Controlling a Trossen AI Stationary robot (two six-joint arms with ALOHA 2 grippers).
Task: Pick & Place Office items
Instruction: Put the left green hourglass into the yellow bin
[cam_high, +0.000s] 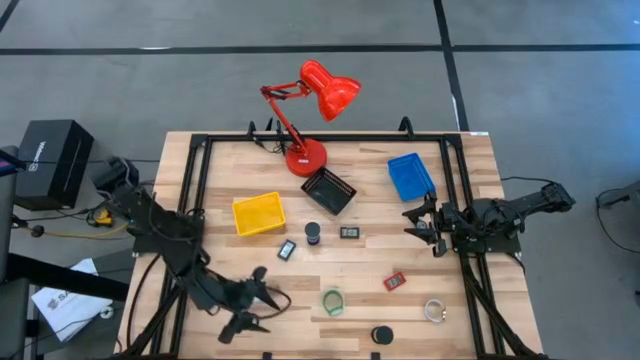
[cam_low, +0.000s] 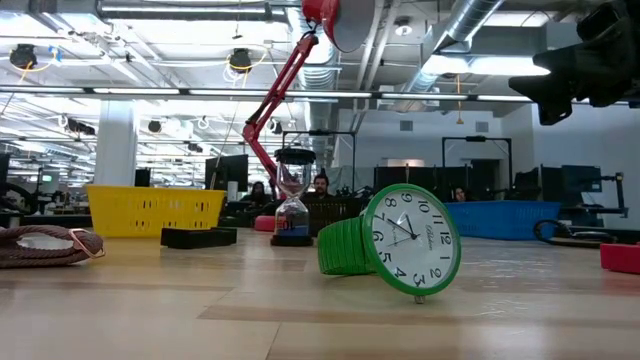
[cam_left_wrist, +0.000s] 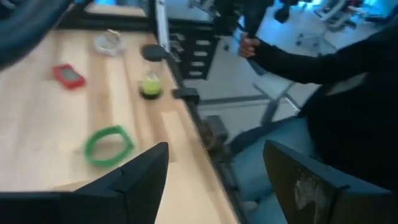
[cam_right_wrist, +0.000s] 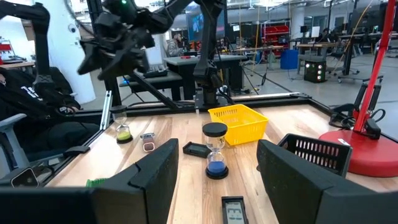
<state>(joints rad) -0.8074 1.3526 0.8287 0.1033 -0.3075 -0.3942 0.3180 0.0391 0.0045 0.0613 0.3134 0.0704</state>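
The left gripper (cam_high: 262, 300) hovers near the front edge, fingers apart, beside the green watch (cam_high: 332, 301). The right gripper (cam_high: 428, 226) waits by the right edge, fingers apart and empty.

Grey concrete floor (cam_high: 560, 60) w/ dark tape lines around wooden bench (cam_high: 420, 300). Open ceiling: ducts (cam_low: 470, 30), pipes, strip lights. Desks, monitors, seated people (cam_low: 320, 186) behind.
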